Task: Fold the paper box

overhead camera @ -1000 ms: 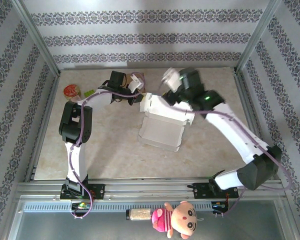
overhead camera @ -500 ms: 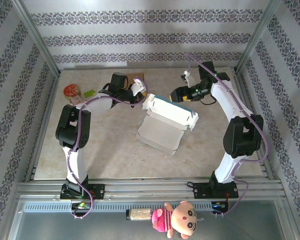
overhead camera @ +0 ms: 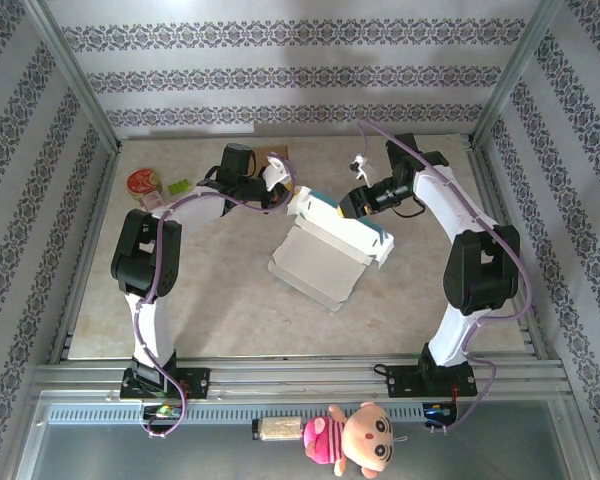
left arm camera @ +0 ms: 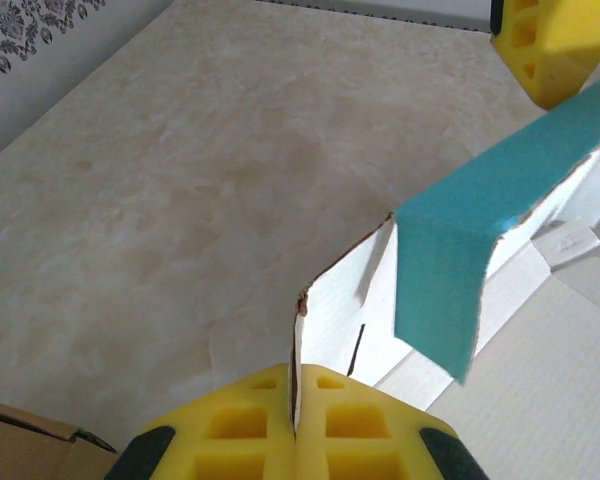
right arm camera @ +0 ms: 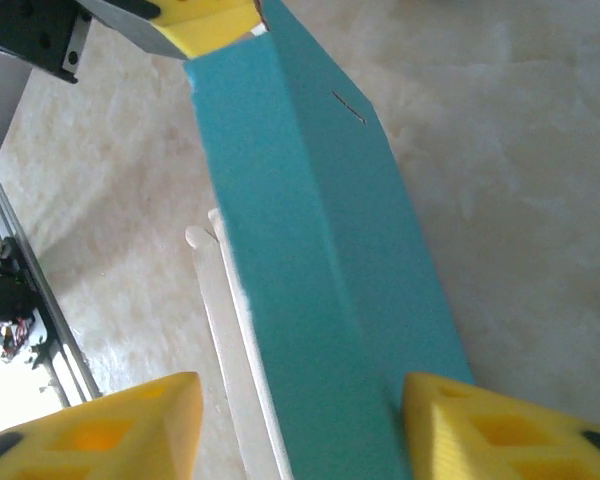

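The paper box [overhead camera: 320,255], white inside and teal outside, lies half folded at mid table. My left gripper [overhead camera: 283,196] is shut on the edge of a white flap [left arm camera: 325,310] at the box's far left corner, and the card stands pinched between the yellow fingers [left arm camera: 230,435]. A teal flap [left arm camera: 460,260] hangs over beside it. My right gripper [overhead camera: 356,202] is at the box's far side, open, its jaws straddling the raised teal wall [right arm camera: 320,250]. The right fingertip [right arm camera: 480,425] sits close against the teal face. The left fingertip [right arm camera: 120,430] stands off the wall's white edge.
A round red tin [overhead camera: 142,182] and a small green item [overhead camera: 178,186] lie at the far left of the table. A brown cardboard piece [left arm camera: 20,445] sits by my left gripper. A plush doll [overhead camera: 360,437] lies in front of the arm bases. Metal frame posts border the table.
My right arm has swung out from over the box, come in at its far side, and its jaws have narrowed around the teal wall. The box has turned slightly. The left gripper holds still.
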Tool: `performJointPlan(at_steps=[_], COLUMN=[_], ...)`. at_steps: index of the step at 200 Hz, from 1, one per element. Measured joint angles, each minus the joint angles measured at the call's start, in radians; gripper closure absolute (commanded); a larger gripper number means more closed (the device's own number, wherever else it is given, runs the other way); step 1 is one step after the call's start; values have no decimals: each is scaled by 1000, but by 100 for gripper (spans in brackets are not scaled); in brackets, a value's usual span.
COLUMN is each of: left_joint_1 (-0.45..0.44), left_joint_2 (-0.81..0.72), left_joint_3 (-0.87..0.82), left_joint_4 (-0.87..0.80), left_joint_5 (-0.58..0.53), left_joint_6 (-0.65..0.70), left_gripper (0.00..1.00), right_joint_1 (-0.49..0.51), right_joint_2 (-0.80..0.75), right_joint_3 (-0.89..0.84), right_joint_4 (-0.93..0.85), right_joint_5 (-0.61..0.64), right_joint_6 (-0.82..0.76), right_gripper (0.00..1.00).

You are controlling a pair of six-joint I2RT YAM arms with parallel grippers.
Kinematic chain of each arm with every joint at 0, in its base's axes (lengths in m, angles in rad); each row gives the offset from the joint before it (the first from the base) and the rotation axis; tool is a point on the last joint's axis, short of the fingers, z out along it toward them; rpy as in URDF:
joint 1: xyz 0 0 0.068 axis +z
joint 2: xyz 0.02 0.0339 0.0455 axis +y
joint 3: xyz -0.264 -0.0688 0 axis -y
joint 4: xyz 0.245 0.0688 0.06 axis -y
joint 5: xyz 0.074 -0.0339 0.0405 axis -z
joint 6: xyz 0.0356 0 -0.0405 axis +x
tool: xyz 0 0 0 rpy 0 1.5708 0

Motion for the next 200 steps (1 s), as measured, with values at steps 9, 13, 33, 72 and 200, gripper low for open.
performJointPlan(at_steps=[9, 13, 33, 72, 200], left_joint_1=[0, 0, 0, -4, -52], left_joint_2=[0, 0, -1, -17, -82], left_joint_3=[0, 0, -5, -42, -93], left_joint_4=[0, 1, 12, 51, 171], left_joint_5=[0, 1, 3, 1, -107], left_joint_6=[0, 0, -4, -46, -460], left_gripper=[100, 100, 100, 100, 100], right_joint_1=[6, 9, 24, 54, 164], right_joint_2=[1, 1, 1, -10, -194], right_joint_3=[-5, -7, -20, -43, -172], right_joint_4=[3, 5, 22, 53, 251], right_joint_5=[9, 12, 34, 111, 447], right_joint_6=[-5, -4, -4, -4, 60], right_gripper=[53, 53, 57, 68, 68])
